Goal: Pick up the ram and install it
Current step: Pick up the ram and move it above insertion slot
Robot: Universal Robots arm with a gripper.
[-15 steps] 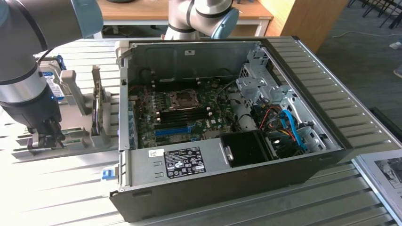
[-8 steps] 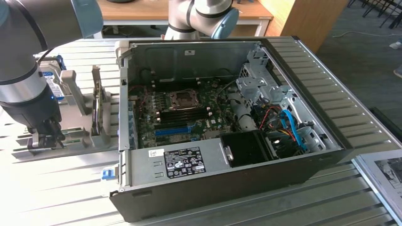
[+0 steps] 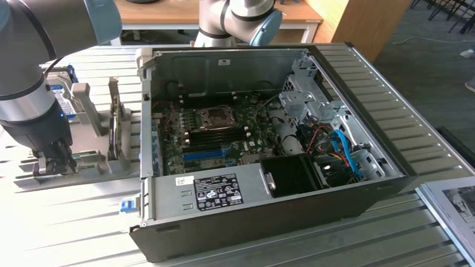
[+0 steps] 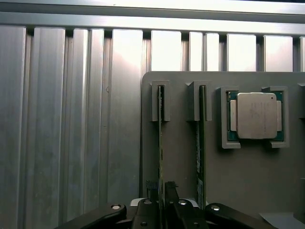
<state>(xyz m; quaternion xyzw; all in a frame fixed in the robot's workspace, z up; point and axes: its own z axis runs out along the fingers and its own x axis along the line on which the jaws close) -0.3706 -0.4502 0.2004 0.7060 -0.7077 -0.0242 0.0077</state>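
The ram (image 4: pixel 160 138) stands on edge in its grey holder (image 4: pixel 178 157), not yet lifted. The end effector (image 4: pixel 160 187) straddles it; whether it grips I cannot tell. Installation in the open computer case (image 3: pixel 260 233) remains.

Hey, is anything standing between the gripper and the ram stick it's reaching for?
Nothing visible. The gripper sits right at the end of the ram, which stands on edge in the gray holder. A second stick stands in the next slot, apart from it.
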